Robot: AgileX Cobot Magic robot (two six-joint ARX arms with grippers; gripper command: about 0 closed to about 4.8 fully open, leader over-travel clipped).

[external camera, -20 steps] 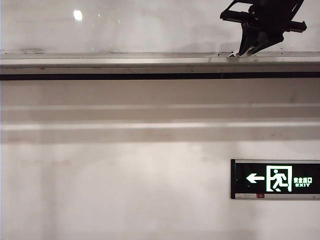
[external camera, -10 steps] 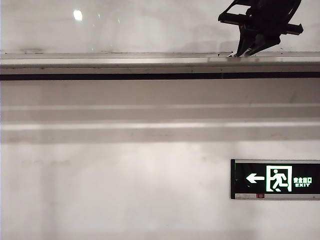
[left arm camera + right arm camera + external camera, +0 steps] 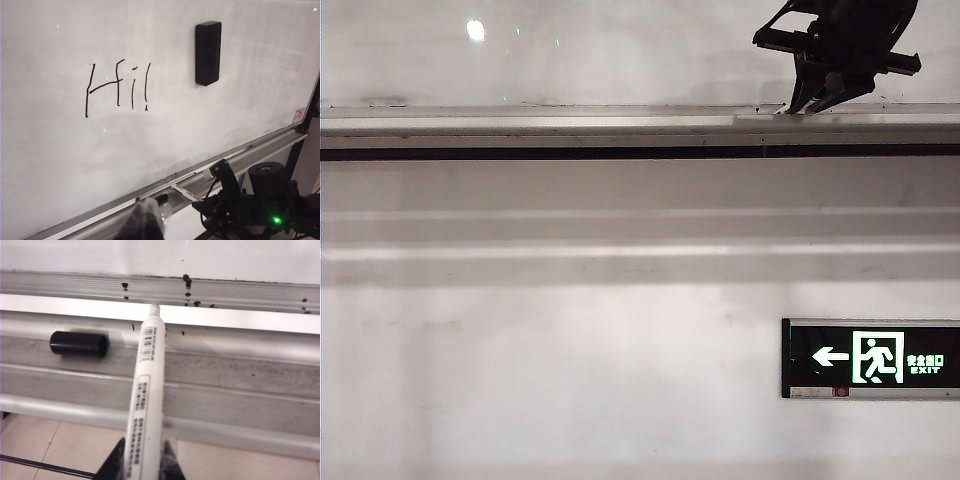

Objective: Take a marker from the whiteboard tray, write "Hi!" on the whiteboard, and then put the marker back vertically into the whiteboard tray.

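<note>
Right pincer (image 3: 144,460) grips marker (image 3: 145,390) over whiteboard tray (image 3: 240,370); left pincer (image 3: 145,220) state unclear; whiteboard (image 3: 50,150) reads "Hi!".

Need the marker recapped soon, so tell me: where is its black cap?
The cap lies on its side in the whiteboard tray, apart from the marker in the right end effector.
</note>
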